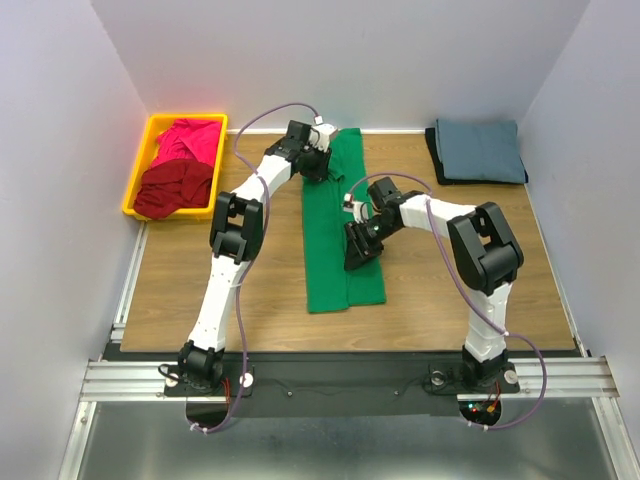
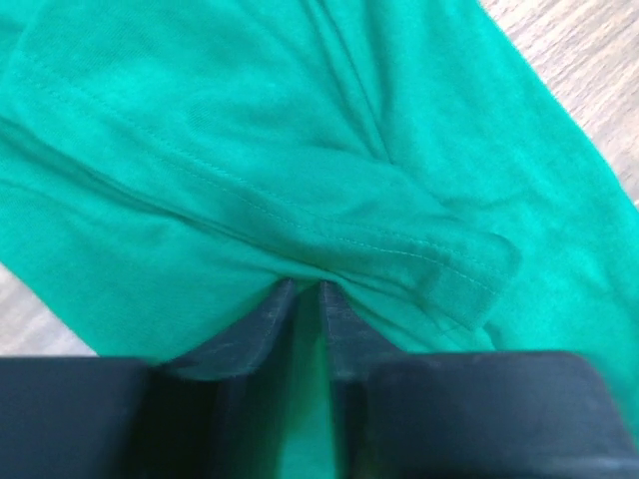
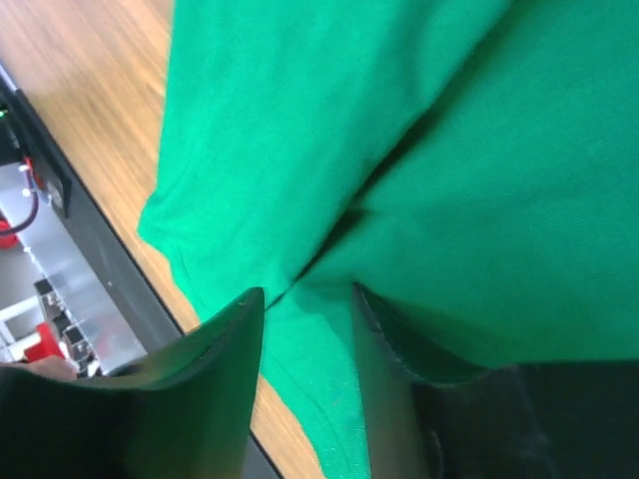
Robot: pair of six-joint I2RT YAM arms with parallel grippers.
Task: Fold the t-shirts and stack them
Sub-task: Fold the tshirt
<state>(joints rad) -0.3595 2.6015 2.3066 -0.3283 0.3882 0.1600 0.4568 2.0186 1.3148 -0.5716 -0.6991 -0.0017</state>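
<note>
Left gripper (image 2: 305, 287) is pictured pressed down near the far end of the green t-shirt (image 1: 330, 270), its two fingers drawn almost together, with a puckered fold of the hemmed cloth pinched between their tips. Right gripper (image 3: 308, 294) is lowered on the same shirt nearer the robot, toward the right-hand edge of the cloth. Its fingers are held apart, and a crease of green cloth is seen running into the gap between them without being clamped. The shirt is laid out as a long, narrow strip on the wooden table (image 1: 200, 290), folded lengthwise, stretching from under the left gripper past the right gripper and ending short of the near edge. Bare wood is shown just beside the cloth in both wrist views. Well to the left of the left gripper, a yellow bin (image 1: 135, 185) is set at the far left corner of the table. A pink t-shirt (image 1: 187, 140) is heaped in its far half and a dark red t-shirt (image 1: 175, 190) in its near half, both crumpled. Well to the right of the right gripper and farther back, a blue-grey t-shirt (image 1: 480, 150) is laid folded on top of a black t-shirt (image 1: 435, 155), of which only the left and near edges are shown.
</note>
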